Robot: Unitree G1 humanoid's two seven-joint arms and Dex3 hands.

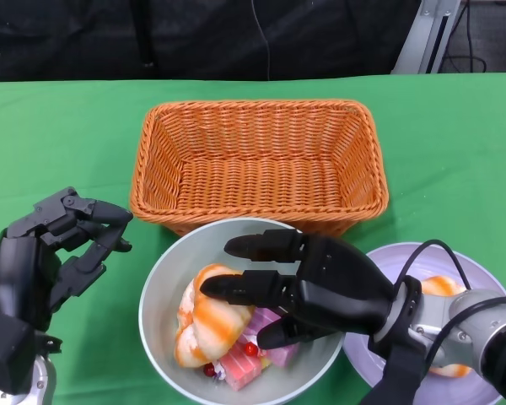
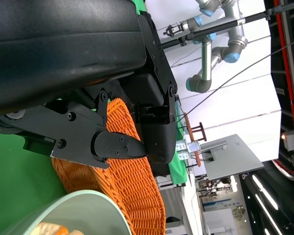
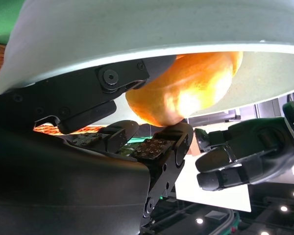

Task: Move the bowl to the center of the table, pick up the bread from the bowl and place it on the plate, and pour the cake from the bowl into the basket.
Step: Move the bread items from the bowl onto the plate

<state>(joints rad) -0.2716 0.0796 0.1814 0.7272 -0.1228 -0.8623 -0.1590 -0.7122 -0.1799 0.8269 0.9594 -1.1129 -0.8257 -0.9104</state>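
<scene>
The bowl (image 1: pixel 160 291) sits directly in front of the basket (image 1: pixel 257 160), its far rim almost touching the basket's near wall. This position suits both remaining transfers: the basket is close enough for a short tip, and the plate (image 1: pixel 481 278) lies just beside the bowl on the robot's right.

Inside the bowl, a bread roll (image 1: pixel 209 325) with orange stripes lies on the left half. Pink cake pieces (image 1: pixel 251 363) with red berries lie beneath and beside it, toward the bowl's near rim. A second bread roll (image 1: pixel 443 291) already rests on the plate, largely hidden behind the right wrist.

The right hand (image 1: pixel 308 283) reaches into the bowl from the plate side, fingers extended across the roll. In the right wrist view, the roll (image 3: pixel 186 90) sits between an upper finger (image 3: pixel 88 93) and the lower fingers (image 3: pixel 157 147), which appear to touch it from below. Contact is probable, but a closed, load-bearing grip cannot be confirmed from these views. The approach from the plate side keeps the carry path short.

The left hand (image 1: pixel 55 245) hovers left of the bowl, clear of its rim, fingers loosely curled and apart, holding nothing. It is judged to be staged for steadying or tipping the bowl toward the basket.
</scene>
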